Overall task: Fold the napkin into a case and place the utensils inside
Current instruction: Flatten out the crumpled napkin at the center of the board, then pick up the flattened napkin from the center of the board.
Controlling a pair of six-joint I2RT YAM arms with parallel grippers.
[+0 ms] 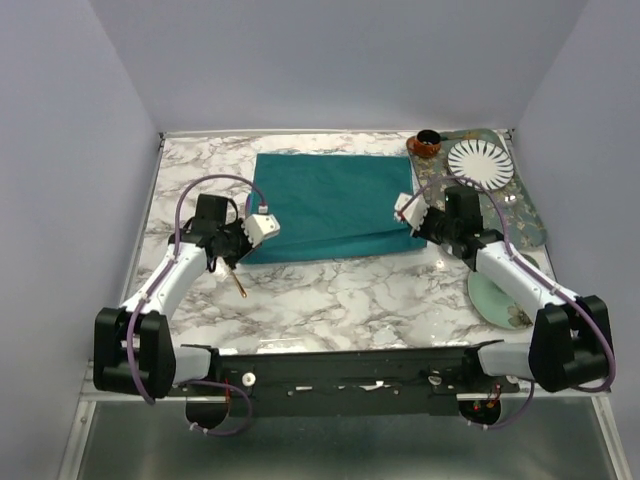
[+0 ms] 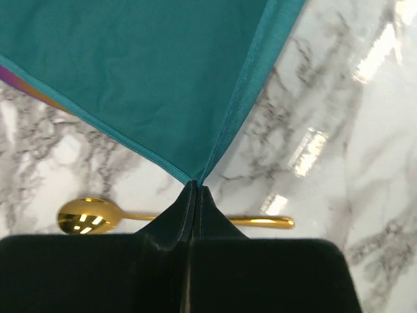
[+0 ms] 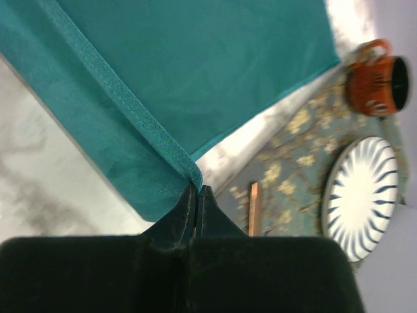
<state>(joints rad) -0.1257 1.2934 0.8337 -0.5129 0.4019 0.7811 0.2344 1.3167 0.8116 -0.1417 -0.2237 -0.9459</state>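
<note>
Two corners of the teal napkin point(image 1: 330, 205) are pinched, one per arm. The left gripper point(image 2: 195, 189) is seen shut tight on the near-left corner, with hemmed edges running away from the fingertips on both sides. The right gripper point(image 3: 197, 189) is likewise shut on the near-right corner, where the hem is doubled over at the tip. The napkin is spread as a wide rectangle across the back middle of the marble table point(image 1: 330, 290).

A gold spoon point(image 2: 88, 216) is seen lying on bare marble just under the left jaws, apart from the cloth. A sliver of the iridescent purple utensil point(image 2: 13, 77) shows at the napkin's left edge, mostly covered.

Open marble is left in front of the napkin, between the arms. The right side is crowded: a floral placemat point(image 1: 525, 215), striped plate point(image 1: 480, 162), orange cup point(image 1: 427, 144), copper stick point(image 3: 254, 208) and green saucer point(image 1: 495, 295).
</note>
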